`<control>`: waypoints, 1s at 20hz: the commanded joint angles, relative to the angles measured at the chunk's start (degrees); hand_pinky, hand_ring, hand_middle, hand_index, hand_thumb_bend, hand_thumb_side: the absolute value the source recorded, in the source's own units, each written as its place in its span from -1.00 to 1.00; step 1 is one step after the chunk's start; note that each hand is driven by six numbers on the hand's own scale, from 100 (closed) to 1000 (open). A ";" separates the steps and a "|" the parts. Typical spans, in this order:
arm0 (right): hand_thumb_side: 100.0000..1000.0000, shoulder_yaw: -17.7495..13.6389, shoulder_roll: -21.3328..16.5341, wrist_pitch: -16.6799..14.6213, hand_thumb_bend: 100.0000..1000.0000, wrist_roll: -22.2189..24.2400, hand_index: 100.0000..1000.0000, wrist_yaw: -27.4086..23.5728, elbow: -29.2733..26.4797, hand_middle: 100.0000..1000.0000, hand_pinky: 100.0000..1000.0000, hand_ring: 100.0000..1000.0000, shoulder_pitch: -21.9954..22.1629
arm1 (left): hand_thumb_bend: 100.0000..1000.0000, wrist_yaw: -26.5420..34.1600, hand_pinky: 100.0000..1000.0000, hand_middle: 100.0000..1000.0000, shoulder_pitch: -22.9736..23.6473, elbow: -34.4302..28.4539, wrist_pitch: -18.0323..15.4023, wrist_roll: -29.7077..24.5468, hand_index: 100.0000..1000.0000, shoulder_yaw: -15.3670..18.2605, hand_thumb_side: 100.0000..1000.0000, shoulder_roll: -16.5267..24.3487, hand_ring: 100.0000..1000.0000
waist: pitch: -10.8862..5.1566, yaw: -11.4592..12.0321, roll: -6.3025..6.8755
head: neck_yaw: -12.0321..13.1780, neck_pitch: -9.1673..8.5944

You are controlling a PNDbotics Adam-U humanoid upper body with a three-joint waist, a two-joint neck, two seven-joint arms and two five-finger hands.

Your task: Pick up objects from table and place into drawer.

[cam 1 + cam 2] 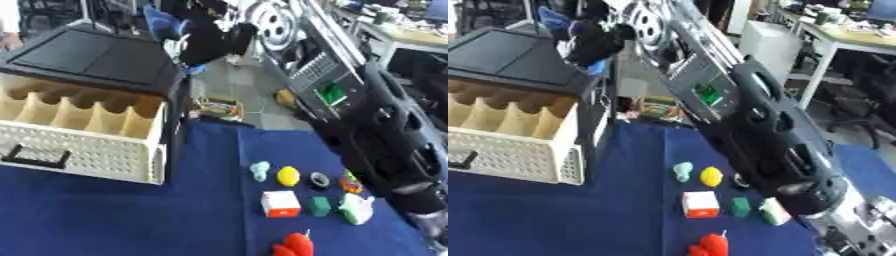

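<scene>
Several small objects lie on the blue tablecloth [105, 215]: a pale teal piece [260, 170], a yellow ball [288, 176], a black ring [320, 180], a multicoloured piece [351, 182], a white and red box [281, 204], a green cube [318, 205], a white and green item [356, 209] and a red object [293, 245]. The white drawer [83, 155] stands pulled out at the left, with wavy dividers inside and a black handle [35, 157]. My right arm [772, 135] stretches from the lower right to the upper left. Its black hand [210, 40] hovers by the far right corner of the black cabinet top [96, 57].
Beyond the table's far edge there is grey floor with clutter [219, 107]. Desks and chairs [842, 55] stand at the back right. My long right arm crosses above the right half of the table, over the row of objects.
</scene>
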 commanded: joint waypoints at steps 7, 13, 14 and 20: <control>-0.78 -1.93 4.57 -0.08 -1.00 -1.68 -0.49 1.24 4.29 -0.95 -0.13 -0.13 -2.82 | -1.00 0.28 0.00 0.08 -1.23 -0.80 1.28 -0.10 0.47 -0.01 1.00 0.11 -0.20 | -1.22 0.49 0.57 | -0.23 -0.10; -0.78 -2.17 7.03 -0.71 -1.00 -3.12 -0.50 2.40 6.95 -0.95 -0.12 -0.12 -3.59 | -1.00 0.47 0.00 0.08 -1.50 -0.80 1.97 -0.11 0.47 -0.12 1.00 -0.14 -0.20 | -1.30 0.76 0.39 | -0.45 -0.54; -0.78 -2.09 7.29 -0.95 -1.00 -3.40 -0.50 2.69 7.68 -0.95 -0.12 -0.12 -3.51 | -1.00 0.43 0.00 0.08 -1.57 -0.80 2.11 -0.20 0.47 -0.15 1.00 -0.23 -0.20 | -1.26 0.83 0.35 | -0.52 -0.64; -0.78 -1.54 8.61 -2.31 -1.00 -4.58 -0.50 3.19 11.30 -0.95 -0.13 -0.12 -2.99 | -1.00 -0.10 0.00 0.08 -1.87 -0.80 2.56 -0.60 0.47 0.03 1.00 -0.62 -0.20 | -0.59 1.62 0.05 | -0.67 -1.18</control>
